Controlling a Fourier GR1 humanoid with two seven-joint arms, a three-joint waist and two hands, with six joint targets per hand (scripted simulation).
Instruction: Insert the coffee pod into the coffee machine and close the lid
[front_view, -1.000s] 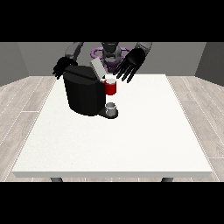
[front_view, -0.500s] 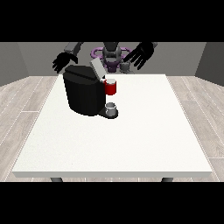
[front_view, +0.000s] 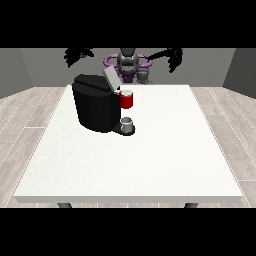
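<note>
The black coffee machine (front_view: 99, 107) stands on the white table (front_view: 150, 155), left of its middle. Its grey lid (front_view: 110, 79) is tilted up and open. A red thing at the machine (front_view: 127, 101) sits at its front, with a small grey cap on top. Below it, a grey thing (front_view: 127, 125) rests on the machine's base. The hand at the view's left (front_view: 78, 54) is raised high above and behind the machine, fingers spread and holding nothing. The hand at the view's right (front_view: 173, 56) is raised just as high, far from the machine, fingers hanging loose and holding nothing.
The robot's torso (front_view: 128, 64) is behind the table's far edge. The table's white top stretches wide to the right of the machine and towards the camera. A wooden floor surrounds the table.
Both hands have lifted up, and the one at the view's right has swung outward, away from the machine's lid. The lid is still raised.
</note>
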